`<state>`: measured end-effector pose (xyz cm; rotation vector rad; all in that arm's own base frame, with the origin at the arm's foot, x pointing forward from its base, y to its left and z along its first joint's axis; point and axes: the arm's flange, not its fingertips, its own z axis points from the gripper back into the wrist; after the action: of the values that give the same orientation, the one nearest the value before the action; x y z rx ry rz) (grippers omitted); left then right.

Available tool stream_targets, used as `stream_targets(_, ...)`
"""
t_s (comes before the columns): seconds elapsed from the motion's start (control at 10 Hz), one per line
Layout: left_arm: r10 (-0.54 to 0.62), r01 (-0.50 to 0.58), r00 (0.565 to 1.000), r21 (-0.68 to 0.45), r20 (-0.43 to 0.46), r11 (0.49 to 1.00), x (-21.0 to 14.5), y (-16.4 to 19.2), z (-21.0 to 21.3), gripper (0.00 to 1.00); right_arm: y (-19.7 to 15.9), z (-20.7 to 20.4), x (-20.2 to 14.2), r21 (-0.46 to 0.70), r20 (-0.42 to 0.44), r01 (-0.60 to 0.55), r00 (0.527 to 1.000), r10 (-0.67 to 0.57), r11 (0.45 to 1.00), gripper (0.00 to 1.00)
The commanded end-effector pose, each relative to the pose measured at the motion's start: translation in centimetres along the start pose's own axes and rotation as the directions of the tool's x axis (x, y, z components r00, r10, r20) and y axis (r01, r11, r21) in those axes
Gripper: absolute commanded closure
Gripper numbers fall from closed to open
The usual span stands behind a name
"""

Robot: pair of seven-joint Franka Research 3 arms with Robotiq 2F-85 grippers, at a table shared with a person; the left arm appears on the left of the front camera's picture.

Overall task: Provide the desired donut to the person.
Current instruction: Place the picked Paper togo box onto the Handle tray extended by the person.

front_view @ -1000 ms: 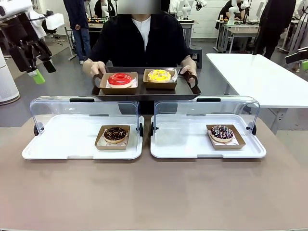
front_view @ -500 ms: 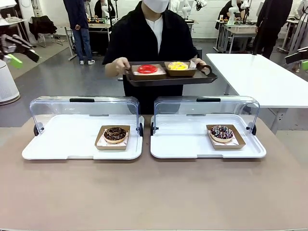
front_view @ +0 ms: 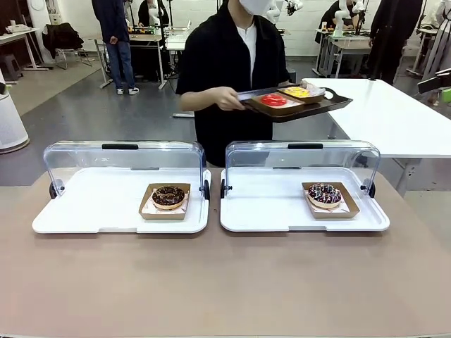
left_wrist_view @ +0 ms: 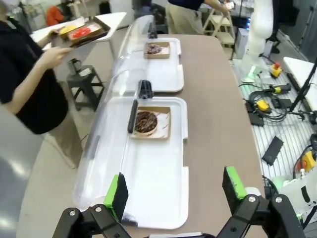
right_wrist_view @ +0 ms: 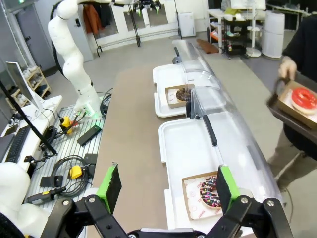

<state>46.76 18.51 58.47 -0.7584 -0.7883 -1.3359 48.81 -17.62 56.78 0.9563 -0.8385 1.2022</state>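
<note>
The person (front_view: 232,77) stands at the far side, turned toward picture right, holding a dark brown tray (front_view: 331,105) with a red donut (front_view: 274,100) and a yellow donut (front_view: 297,91) in paper boxes. On the table, a chocolate donut (front_view: 168,196) lies in the left white tray (front_view: 84,218). A sprinkled chocolate donut (front_view: 325,193) lies in the right white tray (front_view: 268,211). My left gripper (left_wrist_view: 176,191) hangs open high above the left tray's end, far from the chocolate donut (left_wrist_view: 146,122). My right gripper (right_wrist_view: 167,188) is open, high up to the right of the right tray.
Both trays have clear hinged lids (front_view: 123,158) raised at their far edge. A white side table (front_view: 380,113) stands at the right, by the person's tray. Cables and tools (left_wrist_view: 267,104) lie off the table's near side. Other people stand far back.
The person lifted the tray from the far table edge and turned with it toward picture right. My left arm swung out of the front view to the left.
</note>
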Motion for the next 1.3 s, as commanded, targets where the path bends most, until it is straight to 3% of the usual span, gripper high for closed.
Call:
stream_targets(0.0, -0.029, 0.030, 1.000, 0.083, -0.013, 0.996, -1.5, -1.9, 0.1, 0.00, 0.0, -0.1, -0.1, 0.003, 0.002, 0.000, 1.000, 0.000, 1.000, 0.00)
stream_targets(0.3, -0.008, 0.006, 1.000, 0.107, 0.017, 0.994, -3.3, -2.1, 1.4, 0.00, 0.0, -0.1, -0.1, 0.003, 0.002, 0.000, 1.000, 0.000, 1.000, 0.00)
stream_targets(1.2, 0.024, -0.025, 1.000, 0.091, 0.013, 0.996, -3.3, -1.8, 1.8, 0.00, 0.0, -0.1, -0.1, 0.003, 0.002, 0.000, 1.000, 0.000, 1.000, 0.00)
